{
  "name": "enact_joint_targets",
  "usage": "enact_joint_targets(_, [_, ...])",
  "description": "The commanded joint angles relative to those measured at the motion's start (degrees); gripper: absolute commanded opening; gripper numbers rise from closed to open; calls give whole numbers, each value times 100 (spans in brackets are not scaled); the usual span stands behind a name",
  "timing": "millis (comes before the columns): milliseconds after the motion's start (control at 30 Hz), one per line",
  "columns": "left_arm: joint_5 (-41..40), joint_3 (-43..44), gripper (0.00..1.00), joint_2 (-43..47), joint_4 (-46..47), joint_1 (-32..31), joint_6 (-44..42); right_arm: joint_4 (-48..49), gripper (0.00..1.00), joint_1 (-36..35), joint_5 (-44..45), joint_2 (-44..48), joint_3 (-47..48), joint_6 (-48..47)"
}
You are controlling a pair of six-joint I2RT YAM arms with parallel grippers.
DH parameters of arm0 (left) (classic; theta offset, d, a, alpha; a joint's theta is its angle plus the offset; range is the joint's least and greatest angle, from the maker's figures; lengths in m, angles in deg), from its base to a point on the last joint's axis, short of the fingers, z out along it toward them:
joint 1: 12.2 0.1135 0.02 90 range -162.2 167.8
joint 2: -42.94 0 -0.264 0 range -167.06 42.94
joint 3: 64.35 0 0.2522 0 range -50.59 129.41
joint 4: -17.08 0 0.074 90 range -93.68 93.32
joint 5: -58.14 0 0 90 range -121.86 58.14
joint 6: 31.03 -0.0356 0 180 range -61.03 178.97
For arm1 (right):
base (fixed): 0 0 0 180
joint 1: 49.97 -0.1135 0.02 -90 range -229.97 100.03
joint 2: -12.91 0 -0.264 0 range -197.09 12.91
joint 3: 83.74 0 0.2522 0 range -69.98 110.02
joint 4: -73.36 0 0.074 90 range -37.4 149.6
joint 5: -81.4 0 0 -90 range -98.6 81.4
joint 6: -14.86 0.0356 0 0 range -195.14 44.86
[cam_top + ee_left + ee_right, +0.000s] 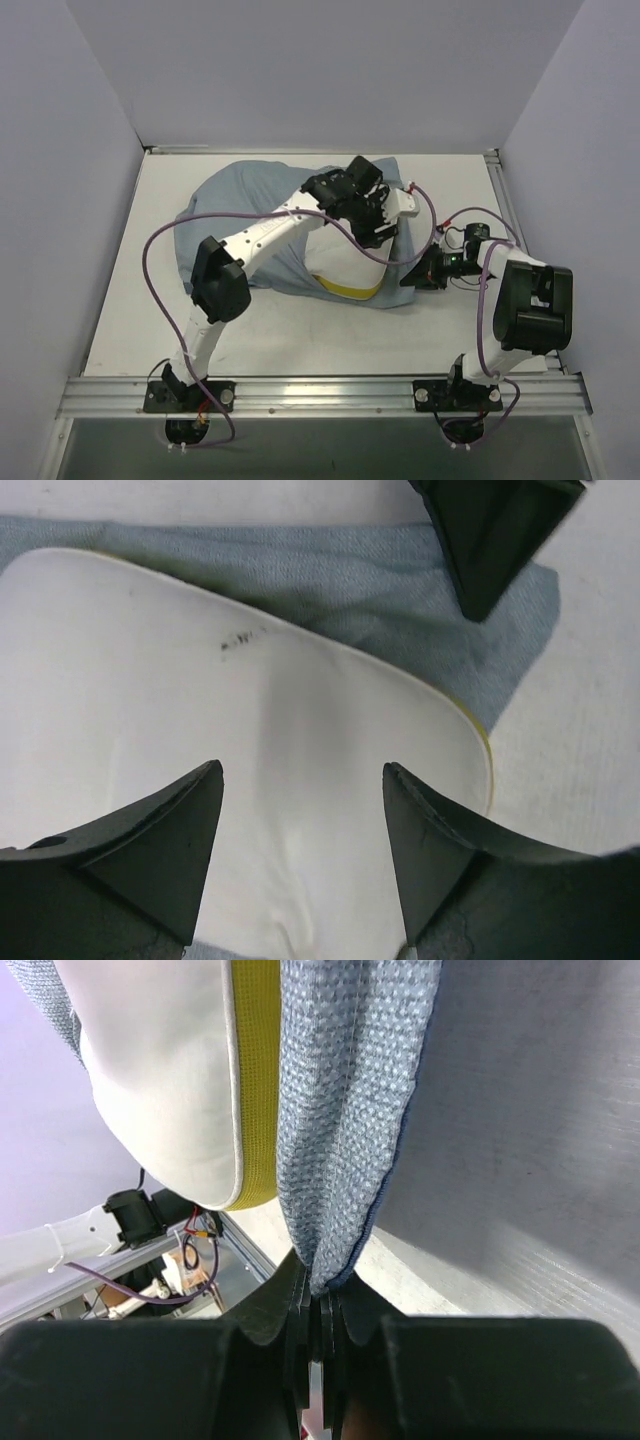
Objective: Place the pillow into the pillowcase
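Observation:
The pale grey-blue pillowcase (235, 205) lies in the middle of the table. The white pillow (345, 262) sticks out of its right-hand opening, with its yellow band (350, 290) showing at the near edge. My left gripper (375, 225) is open over the pillow; in the left wrist view its jaws (300, 770) straddle the pillow's white face (250, 700), with pillowcase cloth (400, 610) behind. My right gripper (412, 275) is shut on the pillowcase's edge. In the right wrist view (322, 1290) it pinches a fold of cloth (350, 1090) beside the pillow (160, 1070) and its yellow band (257, 1080).
White walls close in the table (130, 300) at the left, back and right. An aluminium rail (320, 392) with both arm bases runs along the near edge. Purple cables (150, 260) loop from both arms. A dark finger (490, 530) shows at the top right of the left wrist view.

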Motion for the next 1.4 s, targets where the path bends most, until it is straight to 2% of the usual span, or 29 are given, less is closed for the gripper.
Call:
enact_joint_targets(0, [-561,618,72,-957,625,-261,461,-177,0,12,-276,238,-59,-123])
enact_joint_targets(100, [-781,1401,68,-1722,661,-306,541,-273,0,39,-259,326,-155,-201])
enact_joint_targets(167, [-1008,1569,65,-1980,643,-297,453,-308,0,91,-224,387,-199,-211])
enact_joint_targets(200, [-1158,1561,60,-2137,617,-288,287,-300,0,196,-223,396,-243,-193])
enact_joint_targets(300, [-1431,1193,52,-2122,494,0,111,-308,0,495,-197,317,-261,-140])
enact_joint_targets(333, [-1536,783,47,-2061,494,98,84,-326,0,792,-232,265,-270,-131])
enact_joint_targets(433, [-1721,70,42,-1753,520,703,40,-422,0,1354,-346,159,-340,-105])
enact_joint_targets(533, [-1914,-336,40,-1568,528,1265,-65,-475,0,1603,-399,325,-410,-123])
enact_joint_targets(733, [-2389,-584,37,-1418,546,1996,-461,-625,0,1700,-381,879,-481,-184])
enact_joint_targets(967, [-2767,-575,34,-1383,581,2296,-961,-1073,0,1700,-382,1477,-446,-553])
enact_joint_targets(1033, [-2584,-741,34,-1313,573,2261,-997,-1143,0,1656,-443,1617,-446,-614])
enact_joint_targets(1133, [-1347,-1161,38,-919,389,2086,-1015,-1143,0,1246,-548,1662,-428,-650])
enact_joint_targets(1167, [-648,-1312,38,-656,318,2007,-1154,-1161,2,1086,-548,1636,-376,-667])
enact_joint_targets(1200, [-345,-1531,38,-506,257,1815,-1251,-1178,19,919,-531,1583,-306,-667])
enact_joint_targets(1267, [357,-2225,39,-59,169,1603,-1566,-1126,34,646,-338,1425,-51,-667])
enact_joint_targets(1300, [483,-2454,39,66,64,1349,-1699,-987,51,619,-242,1233,63,-676])
enact_joint_targets(1367, [712,-3104,39,416,-7,1137,-2015,-854,67,619,152,951,563,-519])
